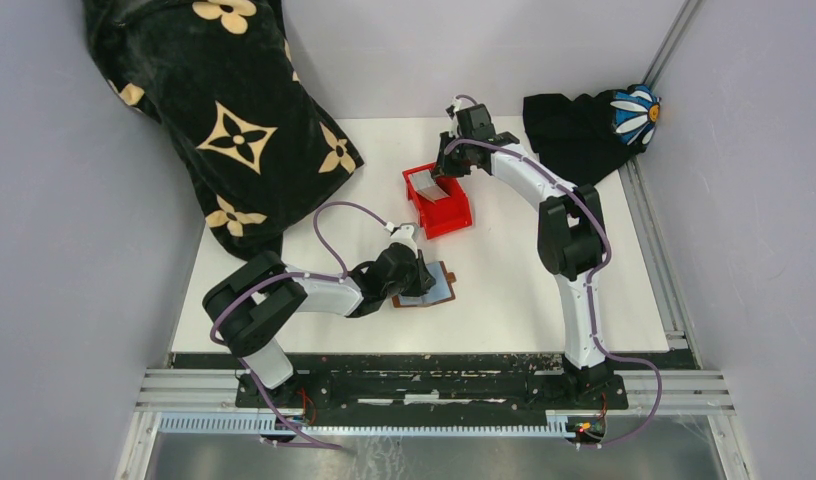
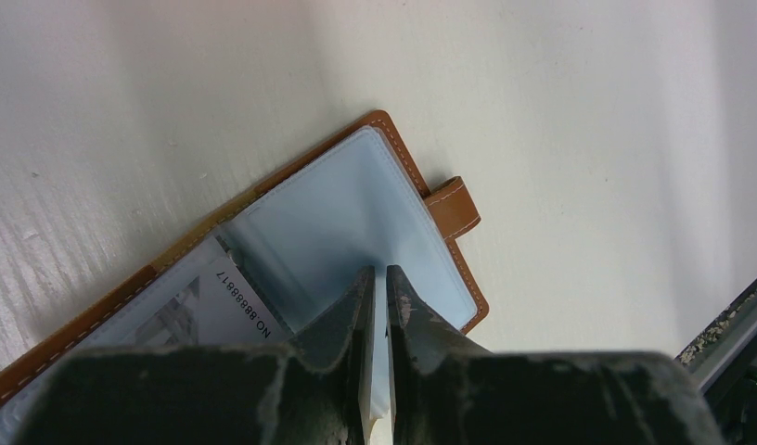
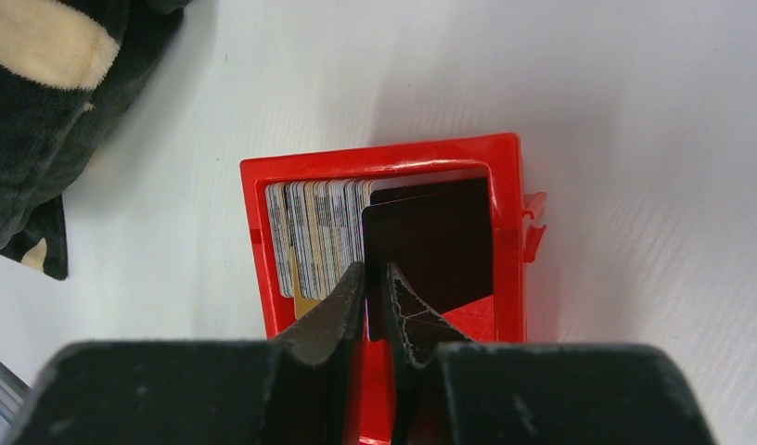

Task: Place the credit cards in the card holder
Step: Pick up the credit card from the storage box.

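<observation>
White table (image 1: 544,290): the card holder (image 1: 436,284) lies open by the near edge, left pincer (image 2: 375,287) clenched on its clear sleeve (image 2: 338,204). Mid-table, the right pincer (image 3: 375,278) grips a dark card (image 3: 430,241) among credit cards (image 3: 314,232) in the red bin (image 3: 384,153); I'd lift straight up, with the sleeve held spread.

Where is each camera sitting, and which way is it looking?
Top external: high behind the robot, looking down at the table; left arm and right arm show, bases nearest.
Left wrist: on the left arm, looking past the left gripper at the open card holder, whose sleeve it pinches.
Right wrist: on the right arm, looking past the right gripper into the red bin of credit cards, nipping a dark card.
Shared: top external also shows card holder and red bin.
</observation>
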Motion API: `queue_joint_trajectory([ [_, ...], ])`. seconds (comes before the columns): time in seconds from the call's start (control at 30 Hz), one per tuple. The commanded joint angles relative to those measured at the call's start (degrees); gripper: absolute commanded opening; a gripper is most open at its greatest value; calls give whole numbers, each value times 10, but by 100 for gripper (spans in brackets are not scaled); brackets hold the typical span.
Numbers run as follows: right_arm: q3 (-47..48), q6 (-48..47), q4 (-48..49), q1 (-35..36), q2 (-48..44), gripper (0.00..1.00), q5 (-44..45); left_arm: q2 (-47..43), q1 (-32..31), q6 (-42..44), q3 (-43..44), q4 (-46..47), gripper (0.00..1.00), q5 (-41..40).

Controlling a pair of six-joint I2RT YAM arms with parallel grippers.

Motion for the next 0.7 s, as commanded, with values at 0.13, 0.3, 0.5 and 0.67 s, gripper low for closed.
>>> queue_joint_trajectory([
  [0.13,12,-2,-5,4,-42,10,7,12,-3,17,6,-26,16,-11],
  [0.3,14,-28,-36,7,-48,1,59,9,-3,17,6,-25,16,-12],
  [0.5,21,-53,-68,11,-51,1,114,7,-3,16,4,-23,16,-13],
  [0.67,24,-77,-81,19,-58,1,164,5,-3,18,5,-23,16,-19],
])
